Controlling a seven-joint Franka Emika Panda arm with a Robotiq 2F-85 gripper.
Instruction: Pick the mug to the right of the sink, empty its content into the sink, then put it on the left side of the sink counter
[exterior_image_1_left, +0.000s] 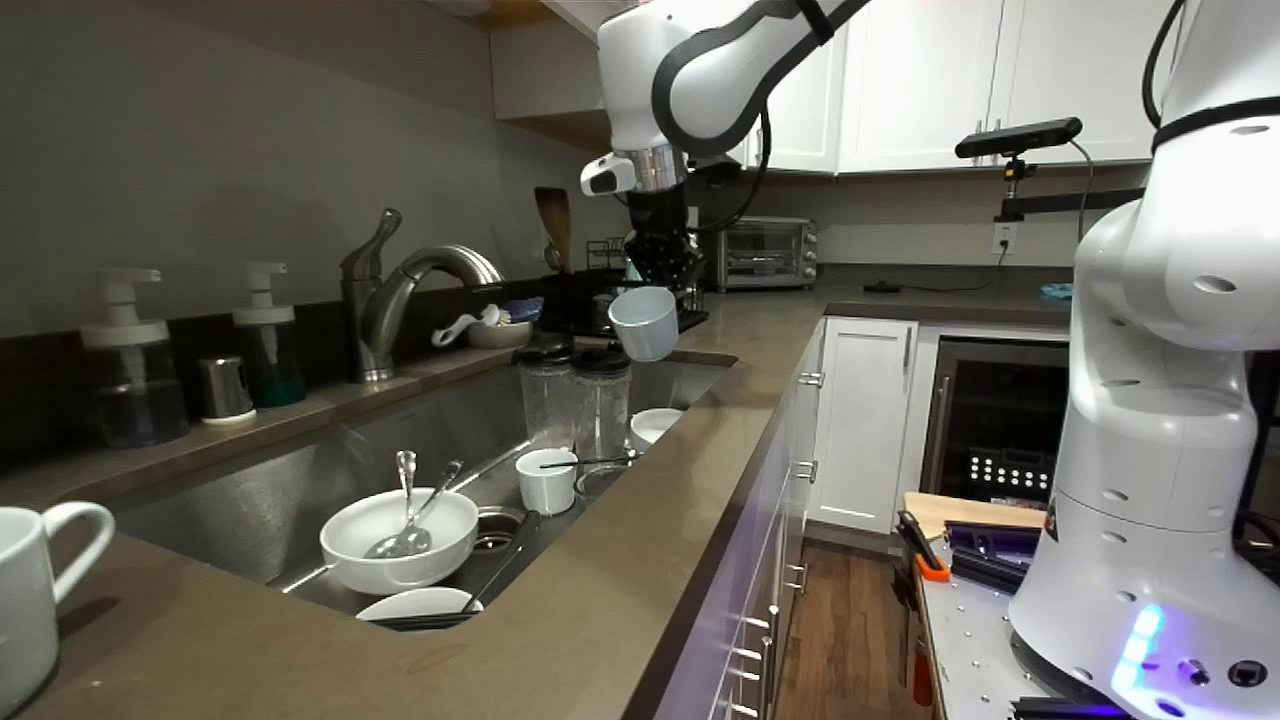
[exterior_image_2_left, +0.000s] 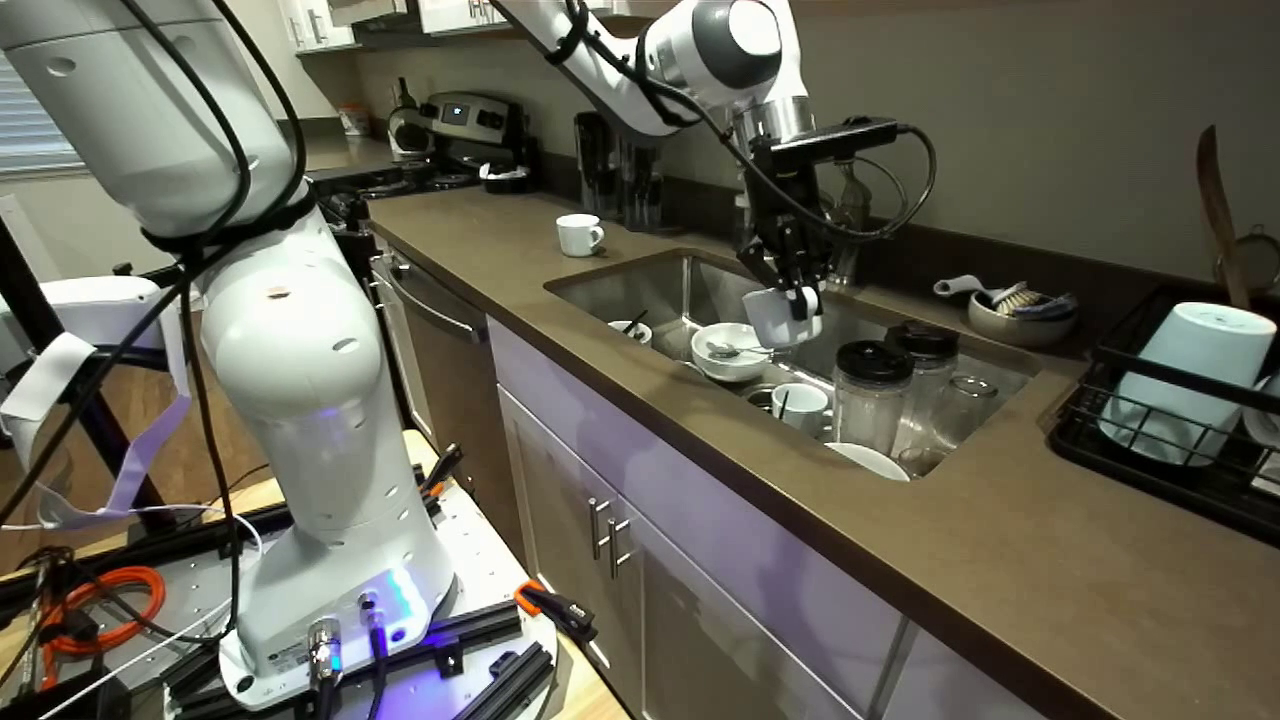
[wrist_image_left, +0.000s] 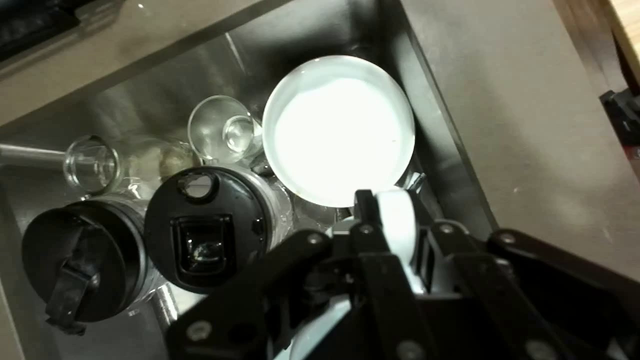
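The white mug (exterior_image_1_left: 643, 322) is up over the sink (exterior_image_1_left: 270, 490), tilted, within the basin's edges, gripper (wrist_image_left: 395, 205) clamped on its handle (wrist_image_left: 400, 227). So pickup's done; I'd guess pouring is underway or finished, can't see inside. Remaining: park it on the sink counter (exterior_image_2_left: 490, 228) past the sink's left edge, where another mug (exterior_image_2_left: 578, 236) stands.

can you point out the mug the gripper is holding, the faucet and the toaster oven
Held white mug (exterior_image_2_left: 770, 319): in an exterior view, on its body
Metal faucet (exterior_image_1_left: 388, 305): in an exterior view, on its curved spout
Toaster oven (exterior_image_1_left: 762, 256): in an exterior view, on its glass door
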